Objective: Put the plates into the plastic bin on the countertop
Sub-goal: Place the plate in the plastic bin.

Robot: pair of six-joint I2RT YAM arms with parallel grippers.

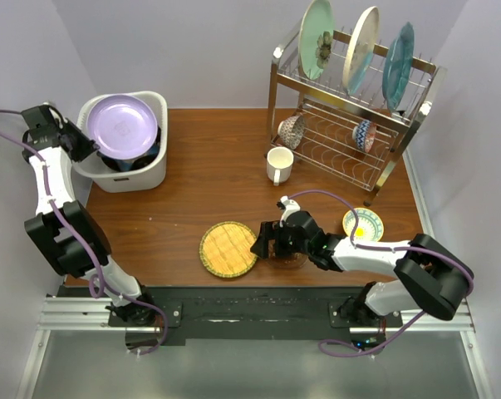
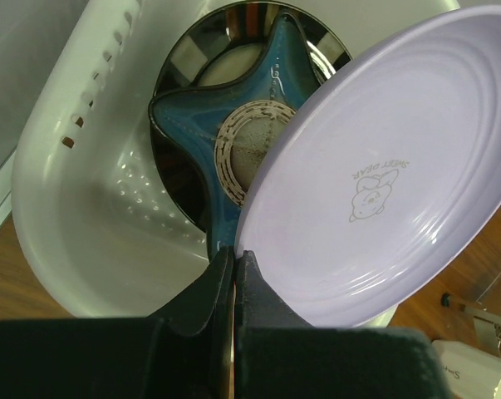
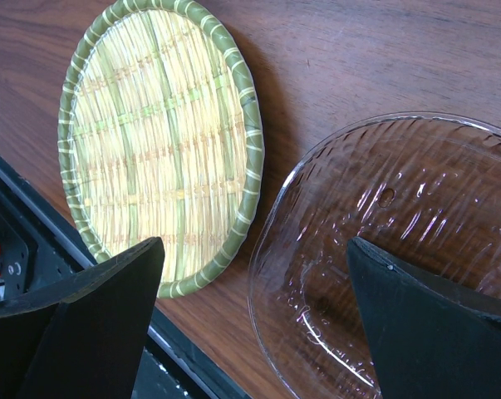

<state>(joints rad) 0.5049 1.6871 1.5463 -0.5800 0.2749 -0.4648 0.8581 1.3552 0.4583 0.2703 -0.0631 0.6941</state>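
A lavender plate (image 1: 121, 125) (image 2: 383, 166) leans tilted over the white plastic bin (image 1: 150, 170) (image 2: 76, 183) at the back left of the countertop (image 1: 208, 174). My left gripper (image 1: 82, 143) (image 2: 233, 253) is shut on its lower rim. Under it in the bin lies a blue star-shaped dish (image 2: 225, 125) on a dark shiny plate (image 2: 184, 58). My right gripper (image 1: 267, 241) (image 3: 254, 245) stands open low at the front, its fingers astride the left rim of a clear glass plate (image 1: 290, 252) (image 3: 400, 249). A woven bamboo plate (image 1: 228, 248) (image 3: 159, 141) lies just left of it.
A wire dish rack (image 1: 416, 108) at the back right holds a pale green plate (image 1: 316, 37), a cream plate (image 1: 362, 50) and a blue plate (image 1: 397, 66) upright, with two bowls below. A white mug (image 1: 279, 165) stands before it. A small yellow bowl (image 1: 363, 224) sits front right.
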